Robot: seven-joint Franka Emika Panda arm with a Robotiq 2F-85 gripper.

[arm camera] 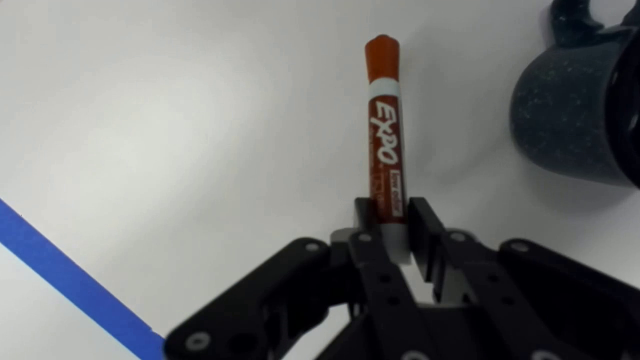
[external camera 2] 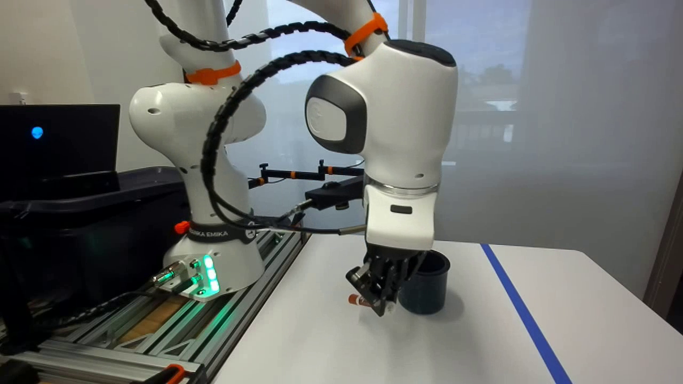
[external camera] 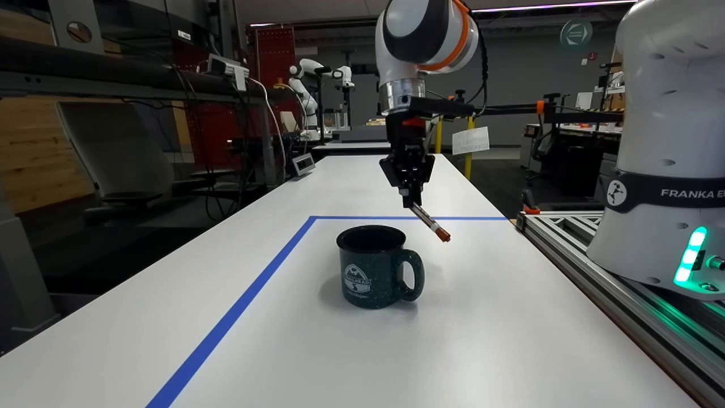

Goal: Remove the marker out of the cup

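Observation:
My gripper (arm camera: 391, 210) is shut on the marker (arm camera: 385, 130), with one finger on each side of its pale whitish end. The marker has a red-brown body with white lettering and an orange cap. In an exterior view the marker (external camera: 431, 222) hangs tilted from the gripper (external camera: 412, 201), cap end down, outside the cup and above the table. In an exterior view only the cap end of the marker (external camera 2: 359, 301) shows well beside the gripper (external camera 2: 385, 308). The dark speckled cup (external camera: 371, 277) stands upright, handle at its side. It also shows in the wrist view (arm camera: 565, 112) and behind the gripper (external camera 2: 425, 292).
The cup stands on a white table (external camera: 272, 340) with blue tape lines (external camera: 243, 303). The robot base sits on a metal frame (external camera: 600, 317) along the table edge. A small grey device (external camera: 303, 164) lies at the far table edge. A dark bin (external camera 2: 90, 250) stands beside the base.

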